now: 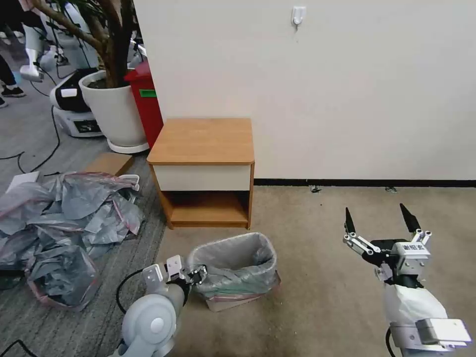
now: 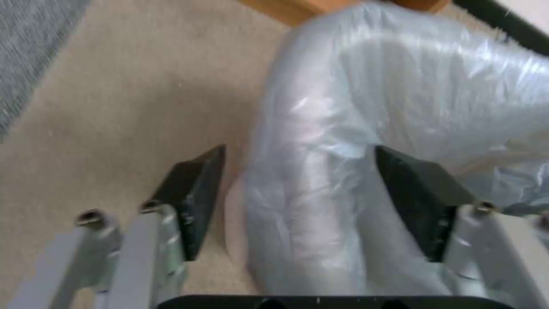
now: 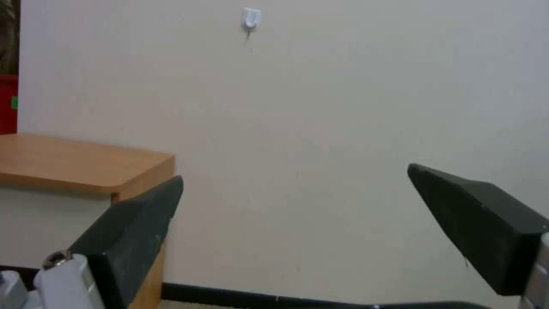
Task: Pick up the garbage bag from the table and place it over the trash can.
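Grey garbage bag (image 1: 233,265) lines trash can (image 1: 233,301); left claw (image 1: 198,274) apart at rim, right claw (image 1: 381,218) apart.

Trash can (image 1: 233,297) on floor at 6 o'clock of desk (image 1: 202,141), garbage bag (image 1: 233,270) lining it. Left gripper (image 1: 197,274) at can's 9 o'clock rim. Bag heap (image 1: 64,233) at desk's 8 o'clock.

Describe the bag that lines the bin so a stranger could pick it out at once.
Start at the wooden table against the wall; on the carpet just in front of it stands the small cream trash can. The garbage bag is the thin grey translucent one stretched over its rim, with the open left hand at its edge. Unlike the crumpled heap of grey bags further left, it is spread open.
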Available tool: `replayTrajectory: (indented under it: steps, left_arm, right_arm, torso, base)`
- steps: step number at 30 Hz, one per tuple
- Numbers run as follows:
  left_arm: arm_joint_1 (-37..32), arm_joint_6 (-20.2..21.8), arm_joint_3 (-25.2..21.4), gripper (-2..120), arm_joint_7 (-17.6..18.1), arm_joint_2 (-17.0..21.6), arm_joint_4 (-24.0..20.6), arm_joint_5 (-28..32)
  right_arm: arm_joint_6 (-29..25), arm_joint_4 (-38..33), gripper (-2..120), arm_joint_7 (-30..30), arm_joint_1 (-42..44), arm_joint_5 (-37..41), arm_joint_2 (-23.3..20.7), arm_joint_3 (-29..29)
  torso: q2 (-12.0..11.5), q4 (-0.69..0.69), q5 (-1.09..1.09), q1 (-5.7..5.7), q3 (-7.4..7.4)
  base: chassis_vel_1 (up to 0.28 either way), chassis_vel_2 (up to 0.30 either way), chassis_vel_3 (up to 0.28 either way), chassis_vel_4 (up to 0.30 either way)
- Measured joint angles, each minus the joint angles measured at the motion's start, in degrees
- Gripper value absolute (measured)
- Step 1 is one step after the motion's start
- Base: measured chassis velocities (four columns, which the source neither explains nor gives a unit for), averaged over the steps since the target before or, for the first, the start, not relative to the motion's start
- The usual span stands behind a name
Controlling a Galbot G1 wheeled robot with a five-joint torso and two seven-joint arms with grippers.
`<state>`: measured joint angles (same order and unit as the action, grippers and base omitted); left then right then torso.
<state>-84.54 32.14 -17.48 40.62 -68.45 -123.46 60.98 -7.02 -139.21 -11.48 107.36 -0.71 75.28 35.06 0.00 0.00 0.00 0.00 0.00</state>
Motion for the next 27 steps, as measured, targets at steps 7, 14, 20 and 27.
replayTrajectory:
  steps: [7,14,20,27]
  left_arm:
    - [-3.31,-0.48,-1.87,97,-2.4,0.35,-4.1,-2.16]
    - [-6.58,-6.72,-3.7,100,-9.05,0.21,-7.3,-9.64]
    - [-10.4,-20.33,-8.1,100,-20.21,-1.83,-8.12,-29.94]
    - [-15.42,-34.75,-13.64,100,-29.94,-6.87,-9.23,-45.92]
  right_arm:
    - [0.09,-0.36,100,3.13,-0.22,4.72,-0.08,0.71]
    - [-1.24,-0.32,100,4.75,-0.4,6.61,0.48,1.03]
    - [-4.35,0.41,100,5.3,-0.63,6.14,0.19,1.56]
    - [-3.56,2.61,100,7.05,-0.92,6.2,-0.22,0.43]
  torso:
    - [0.0,0.0,0.0,0.0,0.0]
    - [0.0,0.0,-0.01,0.0,0.0]
    - [0.0,0.0,0.0,0.0,0.0]
    - [0.0,0.0,0.0,0.0,0.0]
  base:
    - [0.0,0.0,0.0,0.0]
    - [0.0,0.0,0.0,0.0]
    - [0.0,0.0,0.0,0.0]
    - [0.0,0.0,0.0,0.0]
